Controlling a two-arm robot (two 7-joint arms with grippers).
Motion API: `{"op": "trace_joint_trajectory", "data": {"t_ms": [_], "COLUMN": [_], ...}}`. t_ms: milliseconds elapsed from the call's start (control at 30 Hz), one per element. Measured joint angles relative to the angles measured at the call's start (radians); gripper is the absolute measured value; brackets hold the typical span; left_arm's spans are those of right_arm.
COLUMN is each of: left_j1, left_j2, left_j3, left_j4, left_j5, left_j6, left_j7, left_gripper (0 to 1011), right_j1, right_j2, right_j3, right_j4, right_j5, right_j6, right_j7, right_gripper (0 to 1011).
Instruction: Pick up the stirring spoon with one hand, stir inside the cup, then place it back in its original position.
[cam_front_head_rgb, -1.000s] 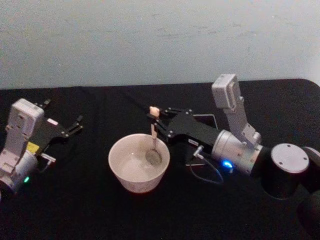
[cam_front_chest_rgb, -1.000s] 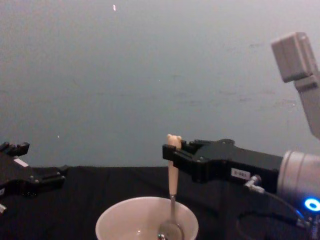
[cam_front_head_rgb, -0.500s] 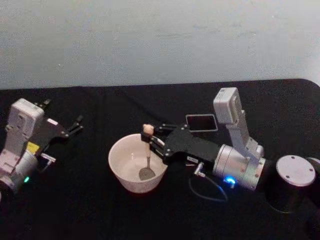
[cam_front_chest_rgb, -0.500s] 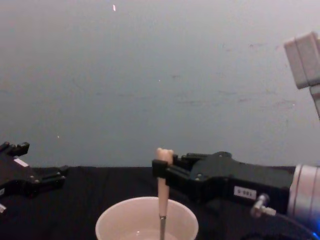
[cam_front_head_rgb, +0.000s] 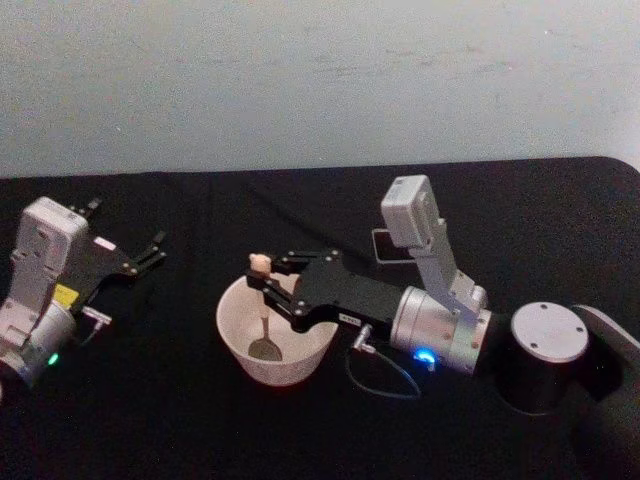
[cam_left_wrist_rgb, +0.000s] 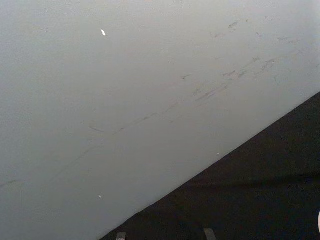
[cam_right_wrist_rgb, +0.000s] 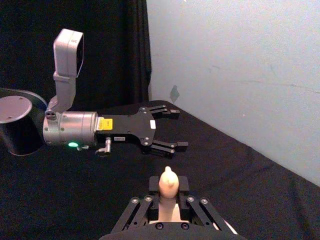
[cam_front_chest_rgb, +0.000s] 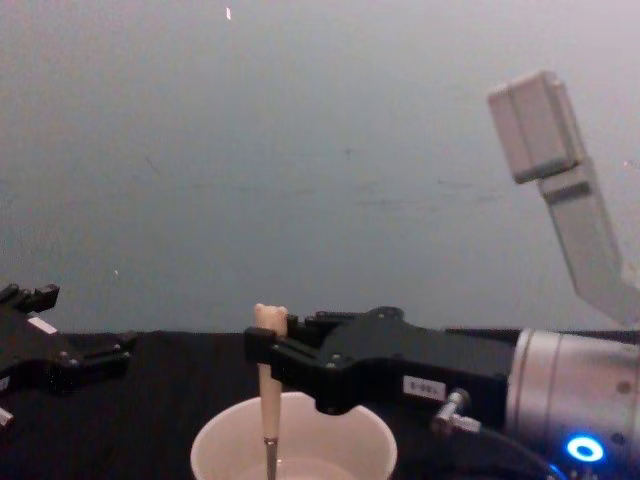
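Observation:
The cream-white cup (cam_front_head_rgb: 292, 370) stands at the table's middle. In it stands the stirring spoon (cam_front_head_rgb: 261, 297), upright, its bear head (cam_front_chest_rgb: 269, 316) above the rim and its metal bowl low in the cup's left half. My right gripper (cam_front_head_rgb: 262, 286) reaches in from the right and is shut on the spoon's beige handle just under the bear head (cam_right_wrist_rgb: 167, 182). The dark grey holder (cam_front_head_rgb: 384, 247) stands behind the right arm, partly hidden by its wrist camera. My left gripper (cam_front_head_rgb: 150, 250) is parked at the left, open and holding nothing.
The black table (cam_front_head_rgb: 180, 420) runs back to a pale wall (cam_front_head_rgb: 320, 80). The right arm's big dark joint (cam_front_head_rgb: 545, 360) sits at the right front. In the right wrist view the left gripper (cam_right_wrist_rgb: 167, 129) shows farther off, fingers spread.
My right gripper has swept left over the cup with the spoon, taking its bowl from the cup's right side to its left side. The left arm has not moved.

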Motion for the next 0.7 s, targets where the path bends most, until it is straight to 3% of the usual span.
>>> {"op": "trace_joint_trajectory", "data": {"t_ms": [267,400,700], "left_j1": [0.000,0.000,0.000], "left_j2": [0.000,0.000,0.000], "left_j3": [0.000,0.000,0.000], "left_j4": [0.000,0.000,0.000], "left_j5": [0.000,0.000,0.000], "left_j6": [0.000,0.000,0.000], "left_j7": [0.000,0.000,0.000], "left_gripper": [1001,1001,1001], "right_j1": [0.043,0.067,0.079], "right_j2": [-0.039,-0.060,-0.065], "right_j3": [-0.010,0.006,0.045], "right_j4": [0.069,0.112,0.137], "right_j5": [-0.026,-0.038,-0.046], "right_j6": [-0.016,-0.023,-0.025], "right_j7": [-0.020,-0.046,-0.075], "right_gripper": [214,214,214]}}
